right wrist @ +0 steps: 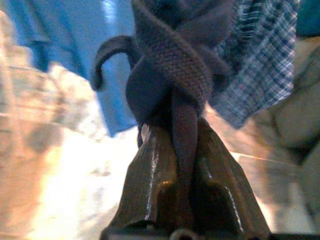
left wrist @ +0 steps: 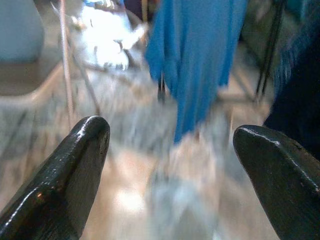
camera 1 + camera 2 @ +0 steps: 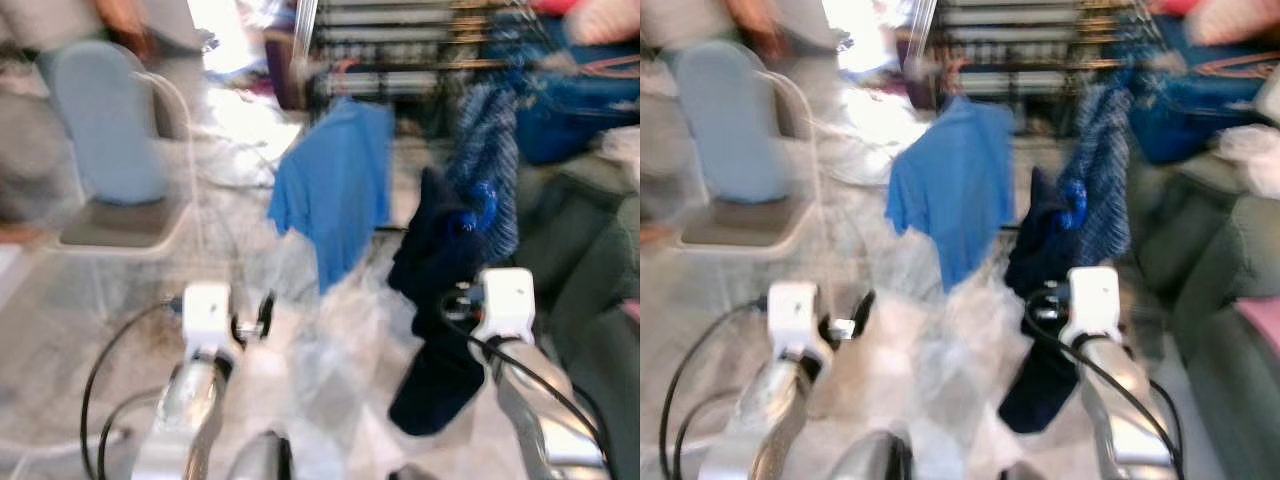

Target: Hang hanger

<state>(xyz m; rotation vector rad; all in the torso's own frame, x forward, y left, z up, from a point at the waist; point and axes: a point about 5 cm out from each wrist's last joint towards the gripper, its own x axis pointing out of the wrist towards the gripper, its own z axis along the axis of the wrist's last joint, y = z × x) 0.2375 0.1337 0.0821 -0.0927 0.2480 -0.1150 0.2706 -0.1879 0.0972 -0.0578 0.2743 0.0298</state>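
Hanger hook [image 1: 107, 52], dark and curved, rides your right gripper [image 1: 182, 145], clamped on navy knit garment [image 3: 440, 320]; drying rack [image 3: 400, 50] lies beyond; left gripper [image 2: 170, 165] spread, empty.

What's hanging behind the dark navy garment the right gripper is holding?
Behind the dark navy garment, pinched in the right gripper, hang a blue plaid shirt and a bright blue shirt. The plaid shirt behind it is partly covered.

The robot has 2 silver metal arms. Each ends in a boxy white wrist block, with looping black cables running back along the forearm. The left gripper [image 2: 170, 165] has 2 broad, glossy black fingers [image 2: 70, 170] with rounded tips and a faintly ribbed surface. The right gripper [image 1: 182, 150] has the same dark fingers, shiny along their ridged backs.
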